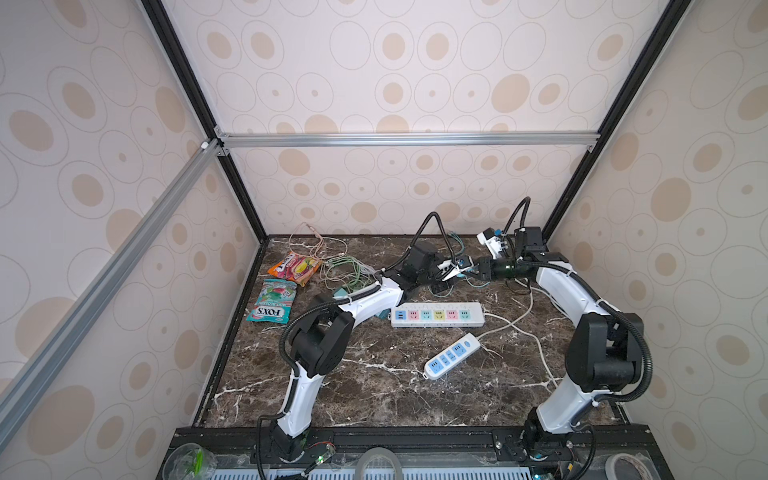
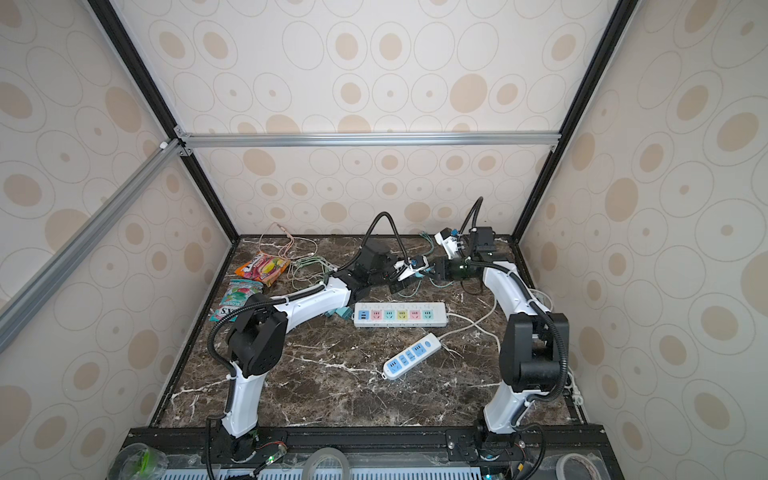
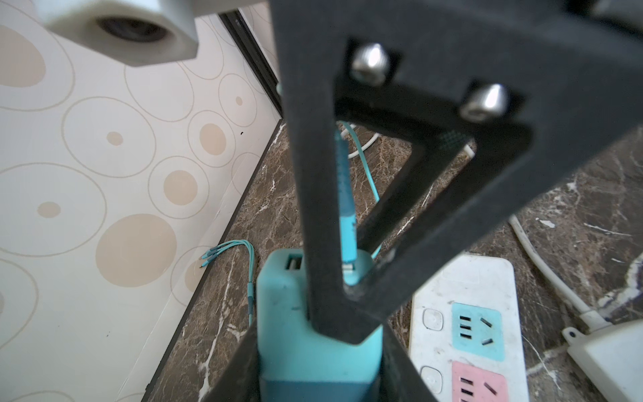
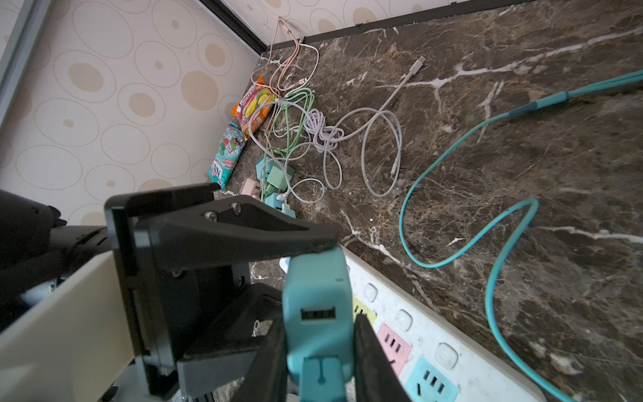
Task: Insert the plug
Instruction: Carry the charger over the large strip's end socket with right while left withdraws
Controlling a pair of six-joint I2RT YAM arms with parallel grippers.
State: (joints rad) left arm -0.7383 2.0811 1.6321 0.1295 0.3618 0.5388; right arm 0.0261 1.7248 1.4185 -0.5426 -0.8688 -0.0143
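I'm bracing charger [image 3: 288, 330] in clamped left jaws, handing it over to the right gripper; right jaws' grip on it unclear.

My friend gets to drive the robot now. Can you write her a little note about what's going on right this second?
The left gripper has its jaws shut on the teal charger, behind the pastel power strip.
The right gripper has its jaws around the same charger; whether the grip is firm is unclear.
Done: the plug's tip is at one charger port; the second port is empty.
Left: probably let go with the left gripper, then plug the charger into a power strip with the right.
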